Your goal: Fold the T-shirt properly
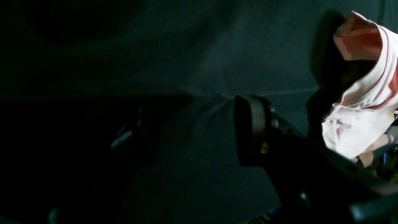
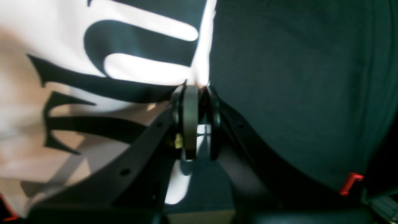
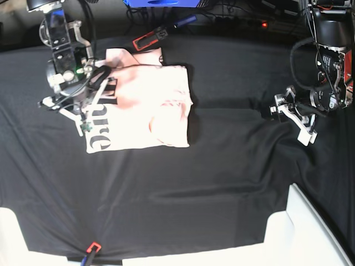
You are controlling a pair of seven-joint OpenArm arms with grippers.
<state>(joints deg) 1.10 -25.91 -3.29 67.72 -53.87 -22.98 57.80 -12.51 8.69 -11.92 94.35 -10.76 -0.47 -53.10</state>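
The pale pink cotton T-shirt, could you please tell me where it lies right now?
In the base view the pale pink cotton T-shirt lies partly folded on the black table cloth, upper left, its left edge pinched by the right gripper.

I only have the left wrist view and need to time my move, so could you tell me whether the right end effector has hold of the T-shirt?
Observer: Yes, the right end effector is shut on the edge of the T-shirt, beside the black lettering.
Operator: Is the shirt lying flat?
Observer: It is partly folded on the black cloth, with lettering facing up along one side.
Operator: And where is my left end effector?
Observer: The left end effector is open over bare cloth, well clear of the shirt.
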